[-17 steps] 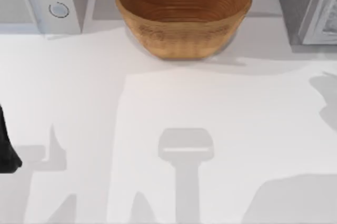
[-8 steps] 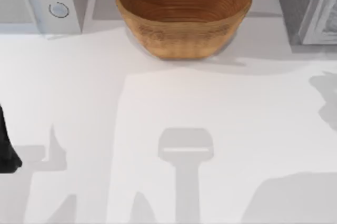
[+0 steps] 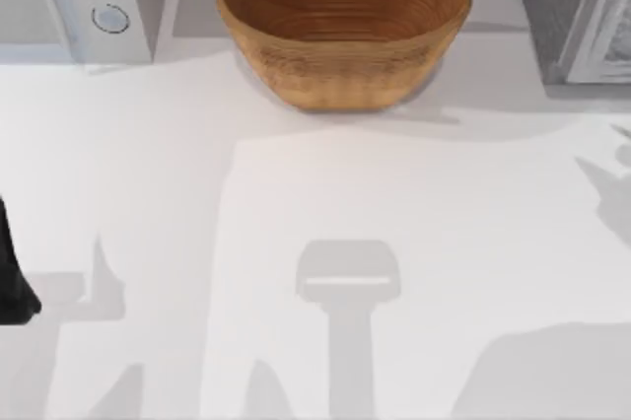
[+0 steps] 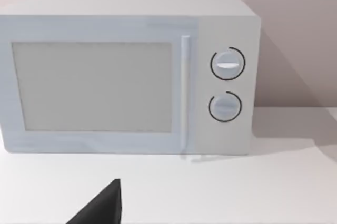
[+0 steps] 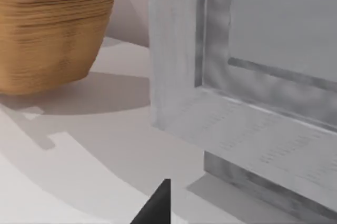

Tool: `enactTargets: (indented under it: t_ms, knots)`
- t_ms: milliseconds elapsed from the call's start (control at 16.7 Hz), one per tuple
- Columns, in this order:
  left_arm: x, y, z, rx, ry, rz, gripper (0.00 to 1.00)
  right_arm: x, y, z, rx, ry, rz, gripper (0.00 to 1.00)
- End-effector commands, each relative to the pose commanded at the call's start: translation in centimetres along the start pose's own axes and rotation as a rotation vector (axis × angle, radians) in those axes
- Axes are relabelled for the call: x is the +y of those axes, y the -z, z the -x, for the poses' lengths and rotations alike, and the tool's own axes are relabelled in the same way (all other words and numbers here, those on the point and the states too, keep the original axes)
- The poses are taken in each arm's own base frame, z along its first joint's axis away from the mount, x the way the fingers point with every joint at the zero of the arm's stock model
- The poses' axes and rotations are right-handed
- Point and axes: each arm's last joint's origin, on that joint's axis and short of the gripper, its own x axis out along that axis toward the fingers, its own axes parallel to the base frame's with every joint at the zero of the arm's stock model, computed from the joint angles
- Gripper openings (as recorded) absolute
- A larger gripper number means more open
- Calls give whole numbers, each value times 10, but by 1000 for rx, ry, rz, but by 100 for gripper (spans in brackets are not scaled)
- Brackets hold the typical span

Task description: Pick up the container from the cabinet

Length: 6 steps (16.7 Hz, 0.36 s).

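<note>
Bowl sits bare on the tabletop, not in the cabinet — no grasp yet.

Right fingers (image 5: 157, 207): one dark tip shows in the right wrist view, can't tell if spread or pressed together; it sits low by the grey cabinet (image 5: 247, 103) frame, near the bowl (image 5: 52, 29). Left fingers (image 4: 102, 207): same story, one dark tip facing the microwave (image 4: 126, 71), spread unknown; that arm (image 3: 12, 272) is parked at the table's left edge. The wooden bowl (image 3: 343, 21) stands upright at the back of the tabletop (image 3: 296, 243), between microwave (image 3: 74, 1) and cabinet (image 3: 577, 11), apart from both — and it's empty. Cabinet contents not visible. My read: stiff, light, ribbed wall gives decent friction; too wide to span, so pinch the rim across the wall, cabinet side for the right arm.
</note>
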Motion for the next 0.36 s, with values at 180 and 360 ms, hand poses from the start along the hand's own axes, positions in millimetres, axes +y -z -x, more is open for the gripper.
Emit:
enactTargets:
  t_ms: [180, 360]
  knots:
    - [0, 0, 0, 0, 0, 0, 100, 0, 0, 0, 0, 0, 0, 100]
    - [0, 0, 0, 0, 0, 0, 100, 0, 0, 0, 0, 0, 0, 100]
